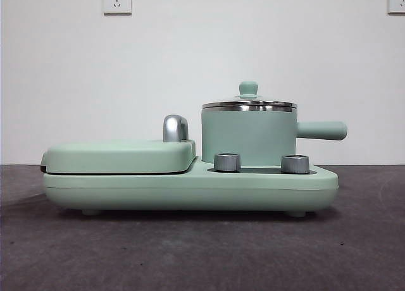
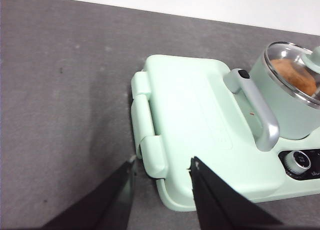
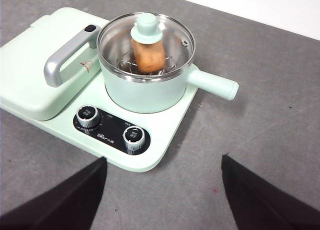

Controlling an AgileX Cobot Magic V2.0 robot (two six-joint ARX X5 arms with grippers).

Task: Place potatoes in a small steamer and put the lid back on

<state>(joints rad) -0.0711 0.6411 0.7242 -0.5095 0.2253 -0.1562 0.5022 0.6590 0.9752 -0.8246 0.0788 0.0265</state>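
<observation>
- Potato (image 3: 148,56) sits inside the small steamer (image 3: 142,92) on a wire rack, seen through the lid (image 3: 165,37); in the right wrist view its long axis runs at a clear angle to the chrome handle (image 3: 65,55) beside the pot.
- Lid is seated on the steamer's steel rim, its mint knob (image 1: 248,88) upright.
- Steamer stands on the mint cooker base (image 1: 190,186) behind two dials, beside the flat griddle lid (image 1: 120,155); its straight side handle (image 1: 321,130) points away from the griddle.
- Left pincer (image 2: 161,176) hovers open above the griddle's end, gripping nothing.
- Right pincer (image 3: 164,167) hovers open over the grey desk (image 3: 260,115) near the dials, also unladen.
</observation>
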